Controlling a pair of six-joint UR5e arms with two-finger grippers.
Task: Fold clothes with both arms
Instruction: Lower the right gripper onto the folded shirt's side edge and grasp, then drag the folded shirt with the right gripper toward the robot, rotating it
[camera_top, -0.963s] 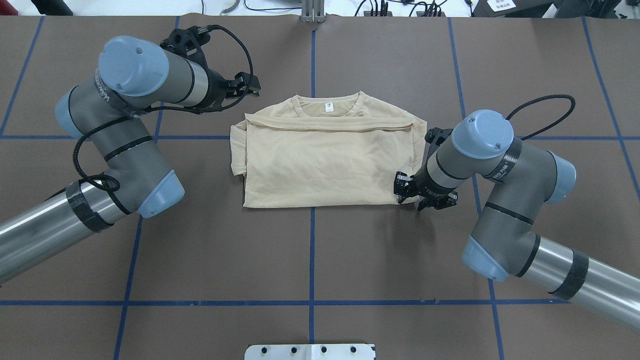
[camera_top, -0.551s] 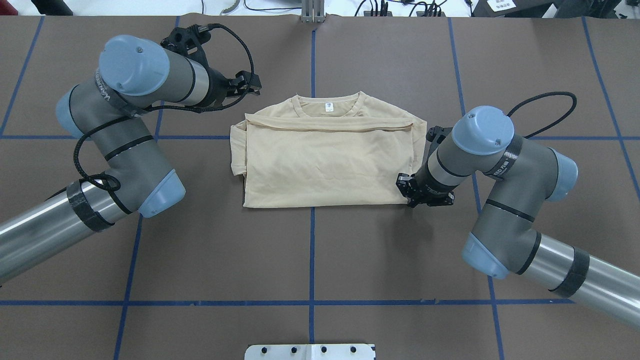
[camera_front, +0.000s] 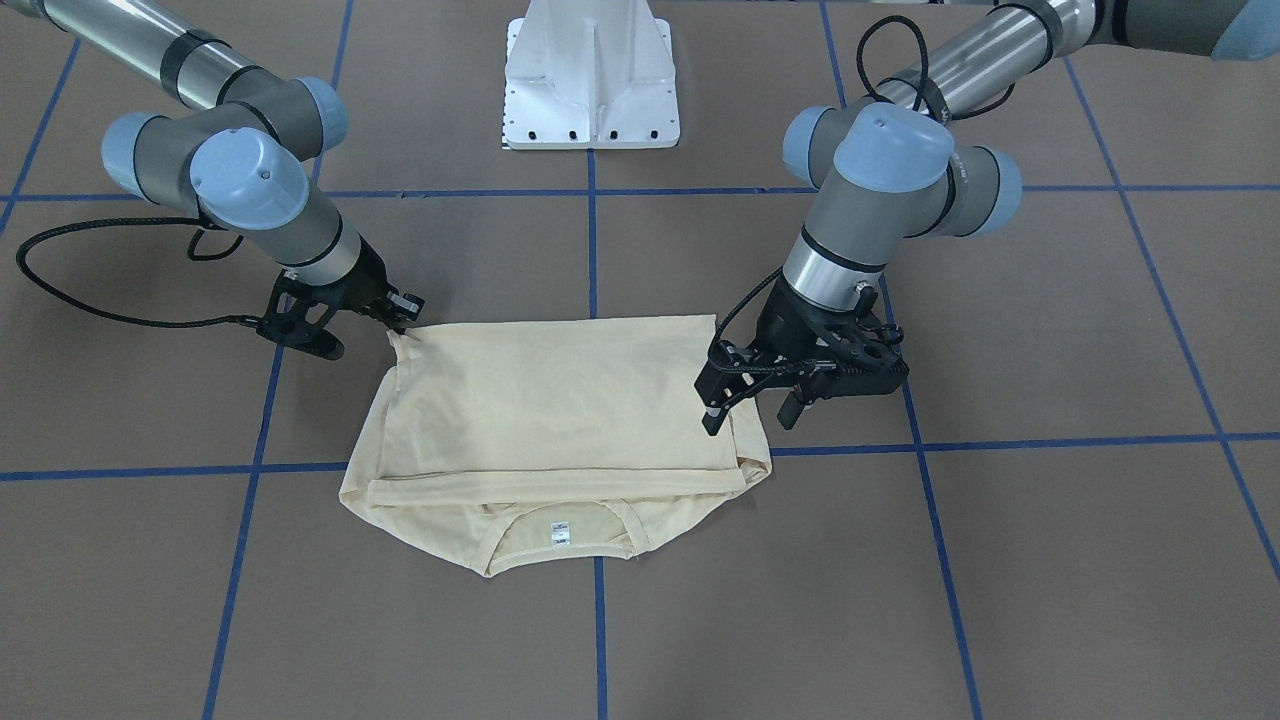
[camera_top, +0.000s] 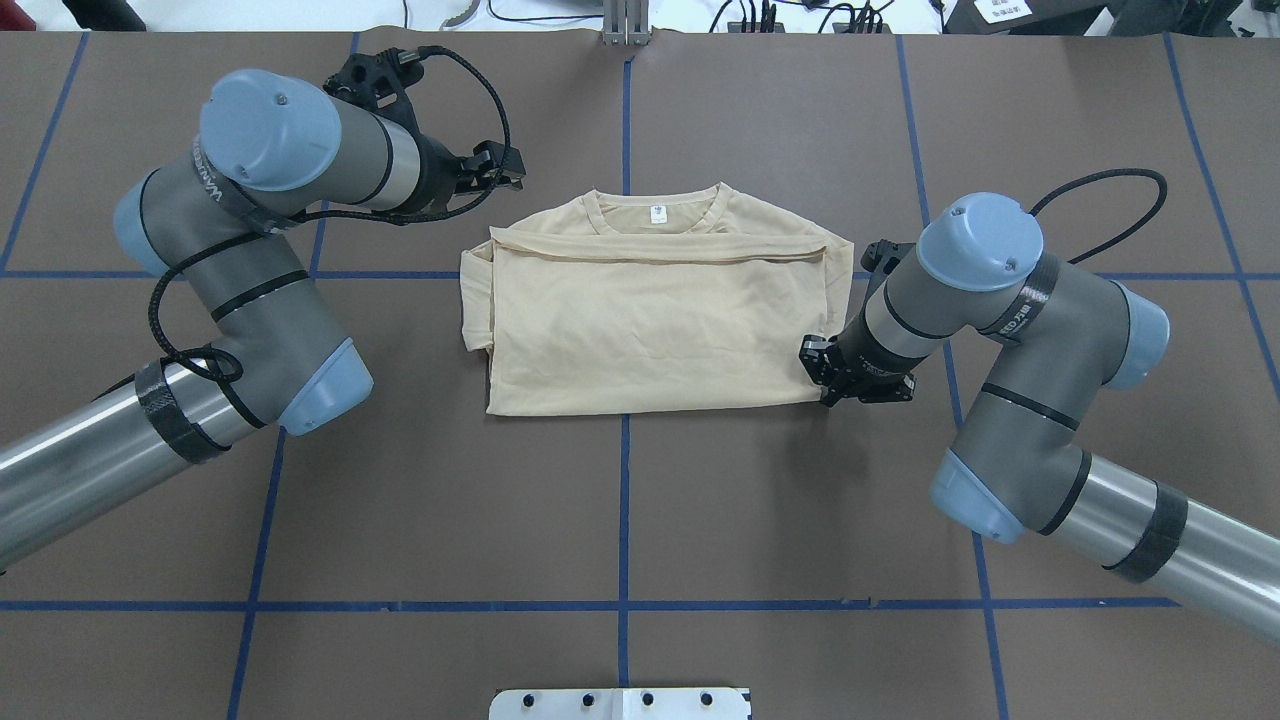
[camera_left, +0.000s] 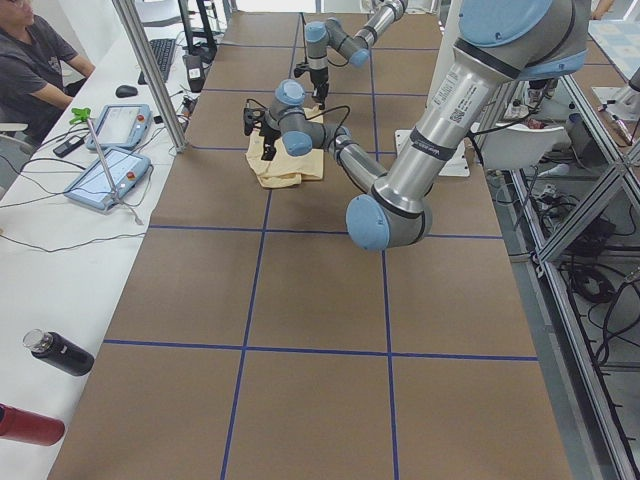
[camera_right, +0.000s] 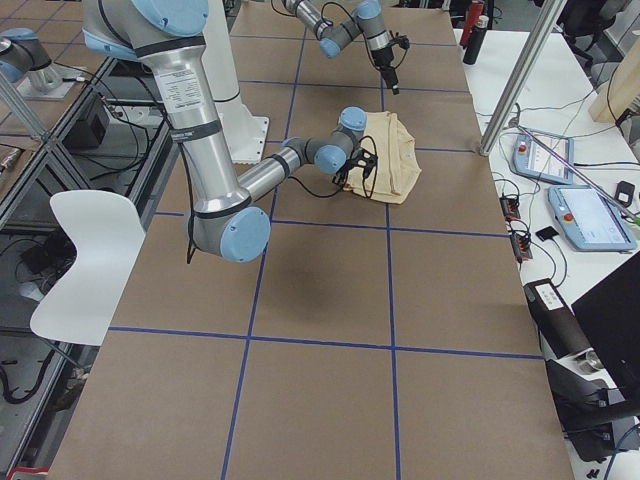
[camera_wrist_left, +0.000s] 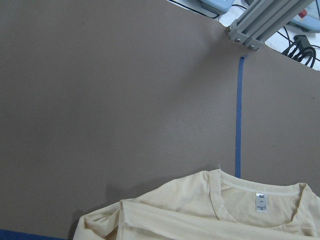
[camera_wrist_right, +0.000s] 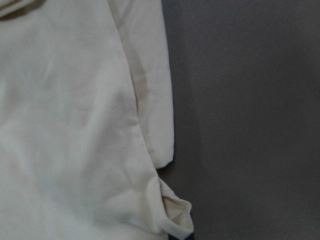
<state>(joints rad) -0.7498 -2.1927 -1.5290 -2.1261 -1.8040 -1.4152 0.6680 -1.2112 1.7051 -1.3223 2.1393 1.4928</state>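
The cream-yellow T-shirt (camera_top: 650, 330) lies folded into a rectangle on the brown table. Its collar and white neck label (camera_top: 657, 213) face the far side, and the print is hidden. My right gripper (camera_top: 838, 388) is at the shirt's near right corner and is shut on that corner; in the front-facing view (camera_front: 392, 318) the corner is pulled up to it. The right wrist view shows the shirt edge (camera_wrist_right: 150, 100) and a puckered corner. My left gripper (camera_front: 750, 412) is open and empty. It hovers just off the shirt's far left corner (camera_top: 497, 172).
The white pedestal base (camera_front: 590, 70) stands at the robot's side of the table. Blue tape lines (camera_top: 624, 500) cross the table. An operator (camera_left: 30, 60), tablets and bottles (camera_left: 60, 355) are along the far edge bench.
My right gripper has gone from open to shut at the shirt's near right corner, and its arm shifted slightly. The left arm has barely moved.
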